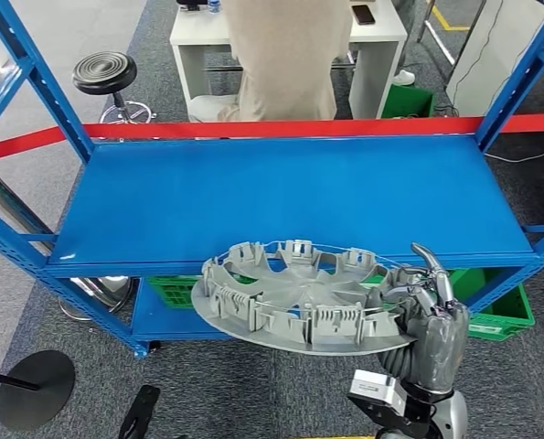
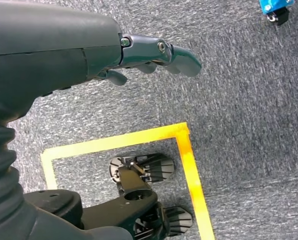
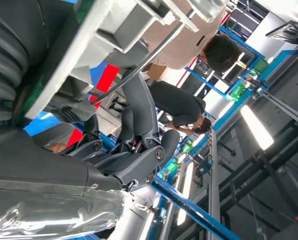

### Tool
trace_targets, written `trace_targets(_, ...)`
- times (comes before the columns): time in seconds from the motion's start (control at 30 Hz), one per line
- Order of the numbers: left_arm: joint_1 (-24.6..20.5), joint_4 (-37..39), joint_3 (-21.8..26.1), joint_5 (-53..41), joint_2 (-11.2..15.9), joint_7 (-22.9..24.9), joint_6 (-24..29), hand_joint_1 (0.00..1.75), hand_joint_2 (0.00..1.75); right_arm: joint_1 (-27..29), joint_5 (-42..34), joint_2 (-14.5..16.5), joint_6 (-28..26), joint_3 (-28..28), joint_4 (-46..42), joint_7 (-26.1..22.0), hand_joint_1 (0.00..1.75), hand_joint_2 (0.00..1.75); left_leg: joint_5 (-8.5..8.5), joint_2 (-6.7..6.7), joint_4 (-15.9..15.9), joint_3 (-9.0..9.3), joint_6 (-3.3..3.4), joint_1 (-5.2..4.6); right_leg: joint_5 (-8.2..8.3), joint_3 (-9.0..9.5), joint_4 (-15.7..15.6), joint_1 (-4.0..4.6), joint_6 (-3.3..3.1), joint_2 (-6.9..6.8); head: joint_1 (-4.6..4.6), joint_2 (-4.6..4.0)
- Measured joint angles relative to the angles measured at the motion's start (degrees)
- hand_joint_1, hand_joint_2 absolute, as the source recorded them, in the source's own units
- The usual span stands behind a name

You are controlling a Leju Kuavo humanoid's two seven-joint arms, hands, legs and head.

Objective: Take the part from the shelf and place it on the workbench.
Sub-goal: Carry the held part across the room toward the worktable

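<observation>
My right robot hand (image 1: pixel 431 320) grips the part (image 1: pixel 300 297), a grey round wheel-cover disc with ribbed tabs round its rim, by the disc's right edge; fingers curl over the rim, thumb under it. The part is off the shelf (image 1: pixel 290 197), hanging roughly level, slightly tilted, in front of the shelf's front edge toward the right half, not touching the blue board. In the right wrist view I see the dark fingers (image 3: pixel 139 115) wrapped on the part's pale ribbed underside (image 3: pixel 113 30), a thin wire ring crossing them.

My left robot hand (image 2: pixel 151 55) hangs down over grey carpet, fingers straight and loosely apart, holding nothing. Yellow tape outline (image 2: pixel 185 165) on the floor below it.

Blue shelf board is bare on top, red tape (image 1: pixel 275 129) runs along its back edge. Green crates (image 1: pixel 493 306) sit under the shelf at the right end, another green crate (image 1: pixel 176 291) under the left-centre. Black stool (image 1: pixel 107 75) beyond the shelf's back left corner. A person in beige (image 1: pixel 290 55) stands behind the shelf by a white desk (image 1: pixel 376 50). Round black base plate (image 1: pixel 34 389) on the carpet off the front left corner.
</observation>
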Motion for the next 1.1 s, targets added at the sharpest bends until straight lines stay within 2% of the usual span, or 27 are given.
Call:
trace_targets(0.07, -0.06, 0.0, 0.03, -0.01, -0.05, 0.0, 0.0, 0.0, 1.75, 0.04, -0.03, 0.0, -0.02, -0.13, -0.01, -0.03, 1.75, 1.75, 0.36, 0.05, -0.42, 0.21, 0.45, 0.24, -0.32, -0.15, 0.25, 0.03, 0.39, -0.07, 0.03, 0.0)
trace_targets(0.1, -0.09, 0.0, 0.04, -0.01, -0.08, 0.0, 0.0, 0.0, 1.75, 0.07, -0.04, 0.0, -0.04, -0.17, -0.01, -0.04, 1.75, 1.75, 0.54, 0.09, -0.65, 0.33, 0.64, 0.43, -1.26, -0.74, 1.59, 0.08, 0.57, -0.15, 0.14, 0.0)
trace_targets(0.13, -0.11, 0.0, 0.05, -0.01, -0.11, 0.0, -0.01, 0.0, 1.75, 0.11, -0.07, 0.0, -0.07, -0.2, -0.01, -0.05, 1.75, 1.75, 0.68, 0.13, -0.82, 0.45, 0.77, 0.61, -2.84, -1.91, 4.22, 0.1, 0.75, -0.25, 0.27, 0.0)
trace_targets(0.2, -0.09, 0.0, 0.07, -0.01, -0.14, 0.0, -0.02, 0.0, 1.75, 0.23, -0.15, 0.0, -0.1, -0.21, 0.02, -0.07, 1.75, 1.75, 0.7, 0.17, -0.82, 0.47, 0.83, 0.69, -6.82, -5.61, 12.41, 0.06, 1.04, -0.41, 0.47, 0.0)
trace_targets(0.23, -0.07, 0.0, 0.08, -0.02, -0.15, 0.0, -0.03, 0.0, 1.75, 0.29, -0.22, 0.0, -0.11, -0.21, 0.06, -0.08, 1.75, 1.75, 0.68, 0.18, -0.8, 0.49, 0.8, 0.71, -7.98, -7.19, 15.77, 0.0, 1.16, -0.45, 0.48, 0.0)
trace_targets(0.27, -0.07, 0.0, 0.08, -0.01, -0.16, 0.01, -0.03, 0.0, 1.75, 0.33, -0.28, 0.0, -0.13, -0.21, 0.12, -0.09, 1.75, 1.75, 0.62, 0.17, -0.77, 0.53, 0.72, 0.76, -8.03, -7.87, 17.18, -0.05, 1.24, -0.47, 0.49, 0.0)
trace_targets(0.3, -0.06, 0.0, 0.09, -0.01, -0.18, 0.01, -0.04, 0.0, 1.75, 0.34, -0.35, 0.0, -0.15, -0.21, 0.19, -0.1, 1.75, 1.75, 0.52, 0.14, -0.72, 0.64, 0.56, 0.85, -6.89, -7.28, 16.04, -0.13, 1.32, -0.5, 0.49, 0.0)
trace_targets(0.37, -0.07, -0.01, 0.1, 0.0, -0.17, 0.02, -0.04, 0.0, 1.75, 0.3, -0.45, 0.0, -0.25, -0.21, 0.31, -0.11, 1.75, 1.75, 0.11, -0.01, -0.49, 0.97, -0.06, 1.09, -3.13, -3.37, 8.43, -0.37, 1.6, -0.58, 0.5, 0.0)
trace_targets(0.4, -0.09, -0.01, 0.11, 0.0, -0.14, 0.02, -0.04, 0.0, 1.75, 0.27, -0.5, 0.0, -0.32, -0.2, 0.37, -0.14, 1.75, 1.75, -0.14, -0.11, -0.22, 1.01, -0.47, 1.1, -1.87, -1.43, 4.78, -0.44, 1.54, -0.49, 0.61, 0.0)
trace_targets(0.43, -0.12, -0.01, 0.12, 0.0, -0.09, 0.05, -0.04, 0.0, 1.75, 0.25, -0.58, -0.01, -0.41, -0.18, 0.43, -0.19, 1.75, 1.75, -0.3, -0.2, 0.01, 0.97, -0.84, 1.05, -1.3, -0.22, 2.46, -0.46, 1.26, -0.38, 0.63, 0.0)
trace_targets(0.53, -0.15, 0.0, 0.13, 0.0, -0.02, 0.17, -0.04, 0.0, 1.75, 0.25, -0.93, -0.02, -0.74, -0.23, 0.59, -0.3, 1.75, 1.75, -0.36, -0.29, 0.14, 0.7, -1.66, 1.05, -1.44, -0.02, 1.76, -0.17, -0.44, -0.1, 0.32, 0.0)
trace_targets(0.6, -0.16, 0.0, 0.13, 0.0, -0.02, 0.2, -0.04, 0.0, 1.75, 0.22, -0.99, -0.02, -0.91, -0.28, 0.66, -0.33, 1.75, 1.75, -1.54, -0.22, 1.24, 0.21, -2.19, 1.21, -1.4, -0.14, 1.75, -0.17, -1.33, -0.18, 0.19, 0.0)
trace_targets(0.63, -0.19, 0.0, 0.13, 0.0, -0.02, 0.2, -0.04, 0.0, 1.75, 0.21, -0.99, -0.02, -0.94, -0.29, 0.68, -0.34, 1.75, 1.75, -3.13, -0.18, 3.47, -0.79, -2.42, 1.23, -1.33, -0.21, 1.69, -0.22, -1.68, -0.26, 0.08, 0.0)
trace_targets(0.7, -0.18, 0.0, 0.13, 0.0, -0.04, 0.2, -0.04, 0.0, 1.75, 0.2, -1.05, -0.02, -0.98, -0.31, 0.82, -0.34, 1.75, 1.75, -7.3, -0.15, 11.19, -4.37, -2.61, 1.21, -1.19, -0.55, 1.69, -0.16, -2.1, -0.41, -0.09, 0.0)
trace_targets(0.73, -0.15, 0.0, 0.13, 0.0, -0.05, 0.2, -0.04, 0.0, 1.75, 0.2, -1.13, -0.02, -1.0, -0.32, 0.93, -0.34, 1.75, 1.75, -8.78, -0.15, 14.9, -6.14, -2.62, 1.21, -1.07, -0.76, 1.7, -0.1, -2.22, -0.45, -0.12, 0.0)
trace_targets(0.77, -0.11, 0.0, 0.13, 0.0, -0.07, 0.2, -0.04, 0.0, 1.75, 0.19, -1.24, -0.02, -1.04, -0.32, 1.08, -0.34, 1.75, 1.75, -9.14, -0.15, 16.97, -7.13, -2.57, 1.21, -0.95, -0.94, 1.71, -0.05, -2.26, -0.46, -0.12, 0.0)
trace_targets(0.8, -0.1, 0.0, 0.13, 0.0, -0.07, 0.2, -0.04, 0.0, 1.75, 0.19, -1.37, -0.02, -1.1, -0.32, 1.22, -0.34, 1.75, 1.75, -8.31, -0.15, 16.78, -7.0, -2.46, 1.21, -0.82, -1.06, 1.71, -0.02, -2.23, -0.45, -0.13, 0.0)
trace_targets(0.83, -0.13, 0.0, 0.13, -0.01, -0.04, 0.2, -0.03, 0.0, 1.75, 0.18, -1.49, -0.02, -1.18, -0.32, 1.37, -0.35, 1.75, 1.75, -6.55, -0.14, 14.36, -5.7, -2.31, 1.21, -0.7, -1.13, 1.72, -0.02, -2.13, -0.43, -0.13, 0.0)
trace_targets(0.9, -0.3, 0.0, 0.13, -0.02, 0.0, 0.2, -0.02, 0.0, 1.75, 0.1, -1.74, -0.02, -1.46, -0.32, 1.63, -0.37, 1.75, 1.75, -2.84, -0.14, 6.45, -1.5, -1.99, 1.19, -0.45, -1.24, 1.84, 0.09, -1.71, -0.39, -0.18, 0.0)
trace_targets(0.93, -0.42, 0.0, 0.13, -0.02, 0.0, 0.2, -0.02, 0.0, 1.75, 0.04, -1.89, -0.03, -1.63, -0.32, 1.75, -0.38, 1.75, 1.75, -1.84, -0.16, 3.38, 0.01, -1.86, 1.17, -0.3, -1.37, 1.9, 0.19, -1.43, -0.37, -0.19, 0.01)
trace_targets(0.97, -0.5, 0.0, 0.13, -0.02, -0.01, 0.2, -0.02, 0.0, 1.75, -0.01, -2.05, -0.03, -1.78, -0.32, 1.87, -0.41, 1.75, 1.75, -1.45, -0.19, 1.59, 0.77, -1.71, 1.12, -0.11, -1.52, 1.91, 0.29, -1.1, -0.35, -0.19, 0.01)
trace_targets(1.07, -0.39, 0.0, 0.14, -0.02, 0.02, 0.36, 0.02, 0.0, 1.75, -0.06, -2.61, -0.07, -2.02, -0.27, 2.22, -0.58, 1.75, 1.75, -0.98, -0.23, 0.91, 0.47, -0.84, 1.0, 0.4, -1.79, 1.61, 0.18, -0.03, -0.36, -0.16, 0.0)
trace_targets(1.1, -0.36, 0.0, 0.15, -0.01, 0.05, 0.42, 0.03, 0.0, 1.75, -0.06, -2.79, -0.09, -2.05, -0.25, 2.33, -0.63, 1.75, 1.75, -0.71, -0.19, 0.82, 0.36, -0.45, 1.05, -0.21, -2.12, 2.25, 0.11, 0.27, -0.41, -0.07, 0.0)
